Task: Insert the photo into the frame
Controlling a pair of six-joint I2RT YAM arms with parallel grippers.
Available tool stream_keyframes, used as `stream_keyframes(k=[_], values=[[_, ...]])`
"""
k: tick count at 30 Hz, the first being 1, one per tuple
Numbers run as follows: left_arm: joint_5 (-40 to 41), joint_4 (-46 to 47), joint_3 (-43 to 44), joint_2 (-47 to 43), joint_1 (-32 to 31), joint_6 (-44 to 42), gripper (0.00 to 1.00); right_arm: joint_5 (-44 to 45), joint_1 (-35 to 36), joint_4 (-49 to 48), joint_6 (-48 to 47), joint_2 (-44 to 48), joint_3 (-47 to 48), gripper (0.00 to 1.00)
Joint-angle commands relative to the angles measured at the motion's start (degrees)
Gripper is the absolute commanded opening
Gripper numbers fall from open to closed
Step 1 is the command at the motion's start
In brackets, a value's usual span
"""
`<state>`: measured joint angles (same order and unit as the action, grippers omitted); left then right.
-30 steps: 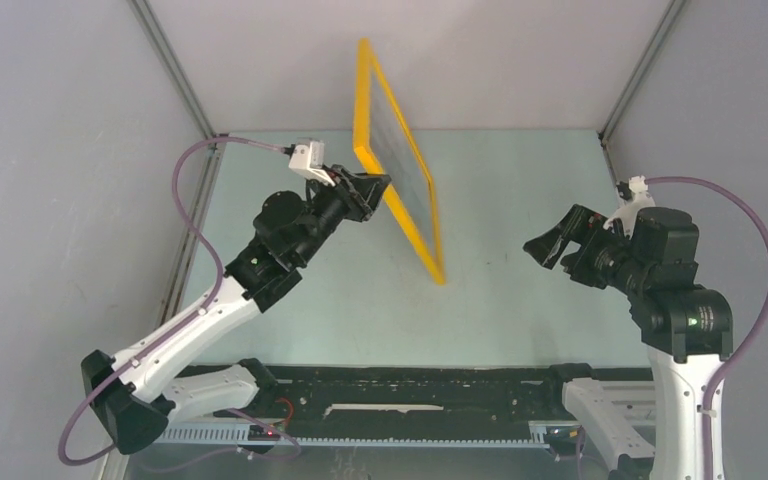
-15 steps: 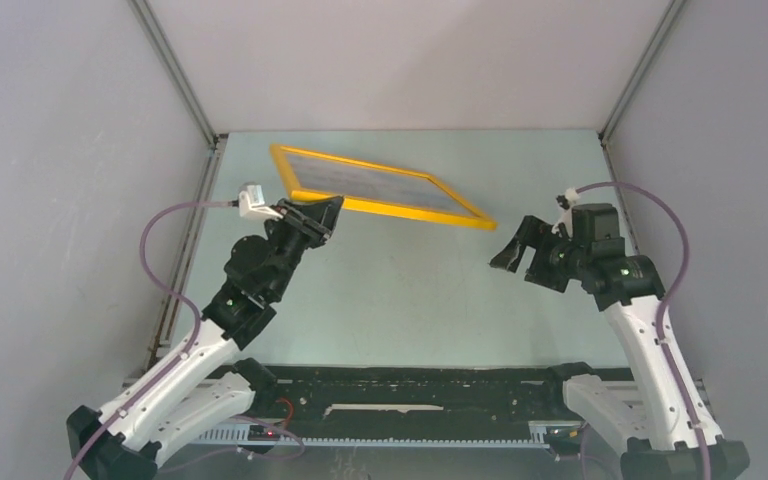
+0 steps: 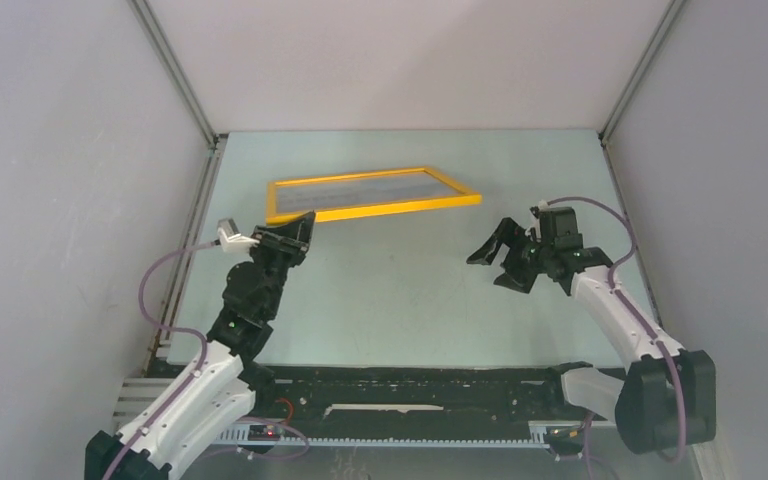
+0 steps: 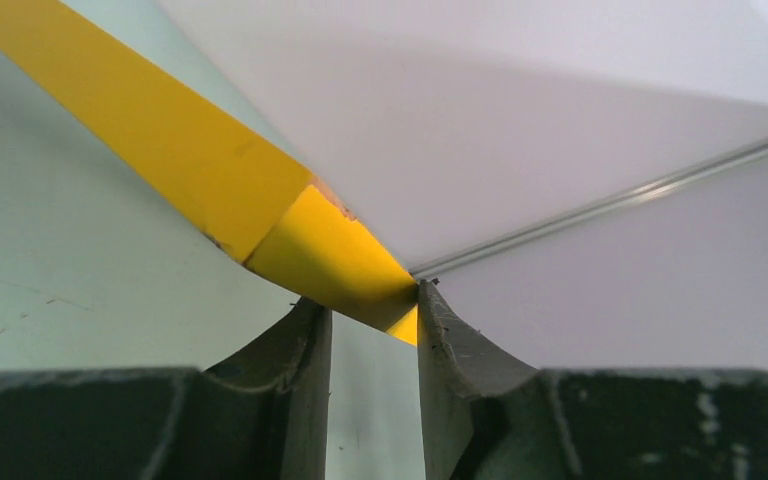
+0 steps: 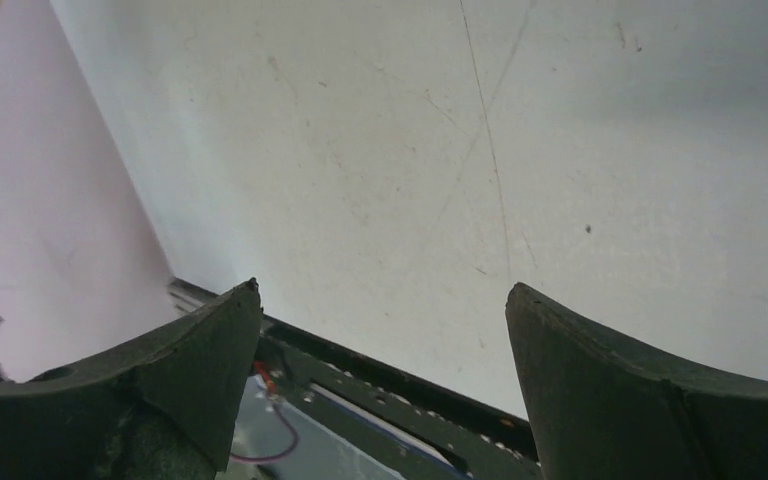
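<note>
Frame [image 3: 370,194], yellow, held steeply tilted over the far half of the table [image 3: 390,300], long side running left to right. Pinched at its near-left corner by the left gripper [image 3: 302,222], fingers [image 4: 305,340] clamped tight on the yellow edge. That corner is lifted clear of the table. Over to the right gripper [image 3: 488,268]: fingers [image 5: 200,340] spread wide, holding nothing, near the frame's right corner, not touching.
</note>
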<state>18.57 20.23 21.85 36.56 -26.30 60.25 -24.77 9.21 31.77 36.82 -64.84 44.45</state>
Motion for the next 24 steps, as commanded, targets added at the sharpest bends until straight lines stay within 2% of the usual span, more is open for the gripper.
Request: stream_keyframes(k=[1,3,5,10,13,20,24], values=[[1.2,2.6,-4.6,-1.7,4.9,1.1,0.00,-8.5,-1.7,-22.4,14.1,-2.6,-5.6,0.97],[0.1,4.6,-6.6,-2.1,6.9,1.3,0.00,-11.5,-1.0,-31.9,17.7,-5.5,-6.2,0.96],[-1.2,4.3,-7.2,-2.0,8.9,-0.1,0.00,-14.5,-2.5,-36.0,20.4,-8.1,-5.8,0.96],[-8.7,4.7,-11.3,-1.6,20.1,1.8,0.00,-17.9,-6.2,-45.6,23.5,-14.2,-6.2,1.00],[-10.4,6.4,-12.5,1.0,22.1,0.9,0.00,-22.6,-5.8,-55.6,29.0,-24.4,-2.7,0.99],[-12.2,5.6,-14.2,2.6,26.1,-0.5,0.00,-23.6,0.9,-80.1,43.2,-45.9,4.6,1.00],[-10.0,-1.9,-12.9,1.6,30.1,-0.2,0.01,-21.6,2.4,-80.2,41.5,-50.5,5.5,0.99]])
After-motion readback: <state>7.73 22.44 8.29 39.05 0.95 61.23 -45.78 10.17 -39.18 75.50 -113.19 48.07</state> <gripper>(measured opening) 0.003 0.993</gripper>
